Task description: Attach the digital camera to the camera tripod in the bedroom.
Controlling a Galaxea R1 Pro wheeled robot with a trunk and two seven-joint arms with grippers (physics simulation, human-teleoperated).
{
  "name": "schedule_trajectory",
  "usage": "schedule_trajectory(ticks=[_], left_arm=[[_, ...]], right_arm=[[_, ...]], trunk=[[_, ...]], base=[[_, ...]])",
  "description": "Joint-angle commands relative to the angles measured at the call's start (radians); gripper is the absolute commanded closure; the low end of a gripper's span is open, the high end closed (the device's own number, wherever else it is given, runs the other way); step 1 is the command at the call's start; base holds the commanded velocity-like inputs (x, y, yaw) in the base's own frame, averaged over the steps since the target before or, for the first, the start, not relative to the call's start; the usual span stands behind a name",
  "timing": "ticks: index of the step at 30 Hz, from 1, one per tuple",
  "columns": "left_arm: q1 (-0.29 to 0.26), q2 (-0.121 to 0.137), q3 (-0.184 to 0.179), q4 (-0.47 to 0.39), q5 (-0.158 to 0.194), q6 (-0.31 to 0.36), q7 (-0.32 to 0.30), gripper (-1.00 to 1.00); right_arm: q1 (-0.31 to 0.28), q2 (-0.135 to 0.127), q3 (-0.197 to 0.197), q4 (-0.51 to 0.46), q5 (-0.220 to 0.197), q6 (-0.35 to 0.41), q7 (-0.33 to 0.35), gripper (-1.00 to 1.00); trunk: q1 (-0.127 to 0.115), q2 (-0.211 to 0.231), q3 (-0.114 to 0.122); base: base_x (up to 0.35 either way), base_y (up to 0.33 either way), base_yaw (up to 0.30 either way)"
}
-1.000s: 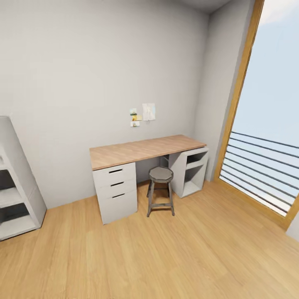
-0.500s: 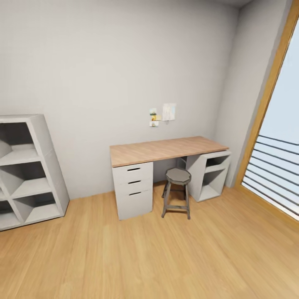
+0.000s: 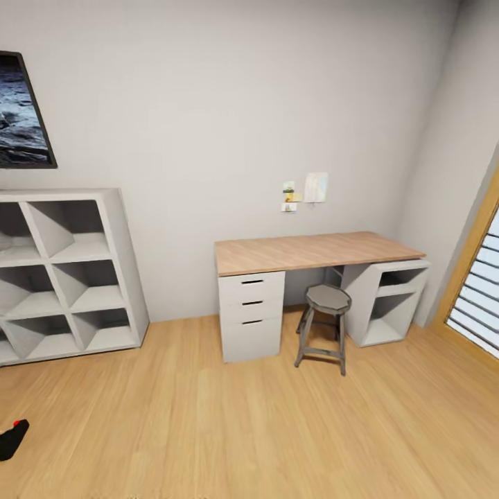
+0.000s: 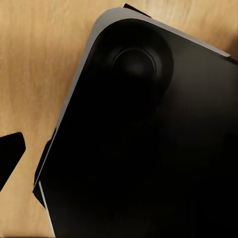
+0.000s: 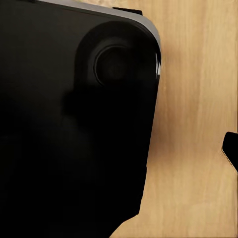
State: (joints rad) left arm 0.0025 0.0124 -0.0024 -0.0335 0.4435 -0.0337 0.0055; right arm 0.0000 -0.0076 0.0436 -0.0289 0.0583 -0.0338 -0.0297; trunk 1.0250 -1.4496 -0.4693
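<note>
Both wrist cameras looked down on the robot's black base [image 4: 148, 148] over the plank floor [image 5: 198, 99]; whether either gripper was released or clenched could not be told. In the head view, the camera tripod [image 3: 12, 438] lay on the floor at the lower left edge. Beyond stood white cube shelves [image 3: 66, 274], a desk [image 3: 315, 251] and a stool [image 3: 326, 326] against the wall.

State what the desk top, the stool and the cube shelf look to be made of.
Desk top: light wood or wood-look laminate, matte, with lengthwise grain streaks. Stool: probably metal, dull grey, thin legs with rungs. Cube shelf: likely painted board, flat matte white, no grain showing.
</note>
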Motion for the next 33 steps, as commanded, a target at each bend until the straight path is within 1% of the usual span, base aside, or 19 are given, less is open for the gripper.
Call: schedule_trajectory(ticks=[1,12,22,33], left_arm=[[0.000,0.000,-0.001,-0.001,0.004,-0.001,0.001,-1.00],[0.000,0.000,0.000,-0.001,0.004,-0.001,0.001,-1.00],[0.000,-0.005,-0.002,-0.001,0.000,0.000,-0.004,-1.00],[0.000,-0.008,0.005,0.000,0.006,0.000,-0.008,-1.00]], right_arm=[[0.000,0.000,0.004,0.000,0.006,-0.002,-0.003,-1.00],[0.000,-0.001,0.004,0.000,0.006,-0.001,-0.003,-1.00],[0.000,-0.001,0.003,0.000,0.005,-0.001,-0.003,-1.00],[0.000,-0.001,0.001,0.000,0.004,-0.001,-0.003,-1.00]], trunk=[[0.000,0.000,-0.001],[0.000,0.000,-0.001],[0.000,0.000,-0.001],[0.000,0.000,-0.001]], base=[[0.000,0.000,0.291],[0.000,0.000,0.291],[0.000,0.000,0.290],[0.000,0.000,0.281]])
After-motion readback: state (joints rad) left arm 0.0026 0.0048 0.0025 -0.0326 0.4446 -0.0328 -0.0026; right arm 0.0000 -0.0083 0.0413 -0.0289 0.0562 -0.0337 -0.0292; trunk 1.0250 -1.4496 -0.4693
